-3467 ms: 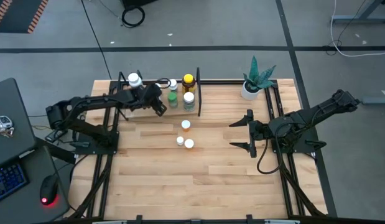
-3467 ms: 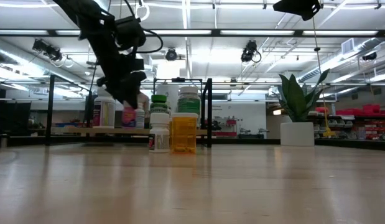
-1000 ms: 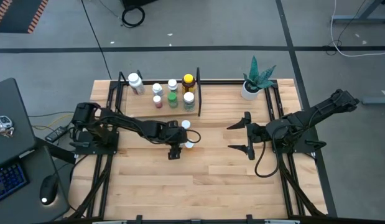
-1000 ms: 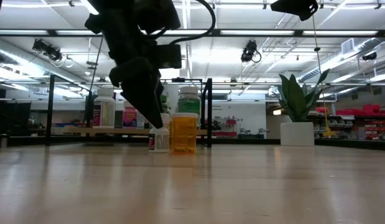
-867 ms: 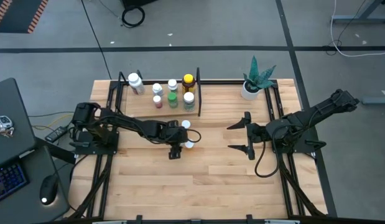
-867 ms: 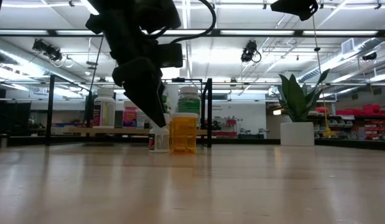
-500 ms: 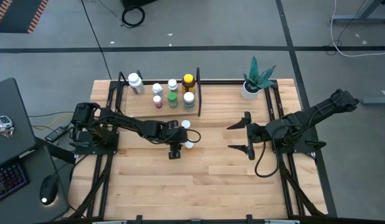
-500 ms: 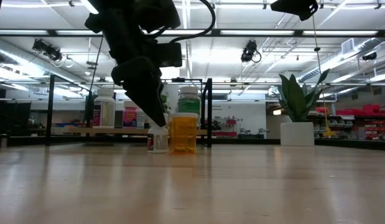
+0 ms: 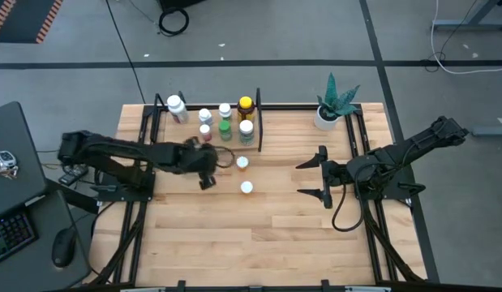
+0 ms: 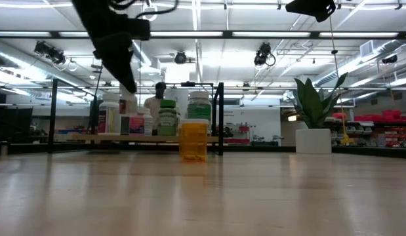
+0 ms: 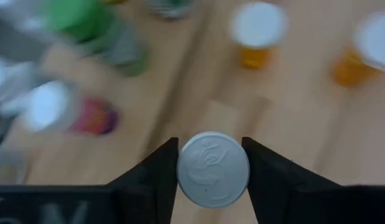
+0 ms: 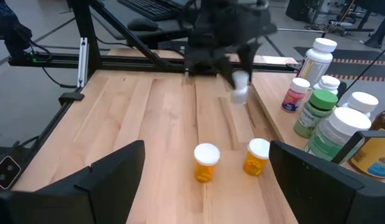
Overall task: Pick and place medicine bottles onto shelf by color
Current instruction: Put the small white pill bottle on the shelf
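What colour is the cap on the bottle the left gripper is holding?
White: the cap sits between the left gripper fingers. Left wrist view shows it best.

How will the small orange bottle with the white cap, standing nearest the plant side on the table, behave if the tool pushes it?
The orange bottle is short and stands upright on the flat wooden table, so a low push would probably slide it. A push near its cap might tip it. Being round, it would likely roll once on its side. It looks small and probably light.
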`<control>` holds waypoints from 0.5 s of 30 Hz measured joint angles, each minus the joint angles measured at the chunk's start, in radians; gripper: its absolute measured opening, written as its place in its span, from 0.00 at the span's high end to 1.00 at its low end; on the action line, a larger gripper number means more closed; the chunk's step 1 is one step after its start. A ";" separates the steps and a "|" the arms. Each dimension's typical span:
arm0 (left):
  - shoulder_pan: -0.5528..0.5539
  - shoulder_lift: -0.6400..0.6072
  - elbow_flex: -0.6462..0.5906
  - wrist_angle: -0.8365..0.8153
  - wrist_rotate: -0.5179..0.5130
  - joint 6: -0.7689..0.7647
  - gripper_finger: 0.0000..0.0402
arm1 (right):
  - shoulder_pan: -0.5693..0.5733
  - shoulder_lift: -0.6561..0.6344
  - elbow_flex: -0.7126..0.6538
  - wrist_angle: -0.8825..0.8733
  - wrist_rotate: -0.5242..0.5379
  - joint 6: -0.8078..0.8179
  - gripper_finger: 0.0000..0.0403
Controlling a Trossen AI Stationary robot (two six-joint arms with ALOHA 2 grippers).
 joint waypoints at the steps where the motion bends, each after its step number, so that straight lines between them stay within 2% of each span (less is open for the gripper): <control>1: 0.003 -0.034 -0.023 0.000 -0.032 -0.026 0.60 | 0.000 0.000 0.000 0.001 0.000 0.000 0.13; 4: 0.032 -0.127 -0.102 -0.003 -0.084 -0.112 0.61 | 0.000 0.000 0.000 0.006 0.000 0.000 0.13; 8: 0.099 -0.213 -0.204 -0.004 -0.133 -0.227 0.57 | 0.000 0.000 0.000 0.022 0.000 -0.005 0.13; 15: 0.228 -0.231 -0.254 0.005 -0.233 -0.302 0.60 | 0.000 0.000 0.000 0.049 -0.001 -0.033 0.13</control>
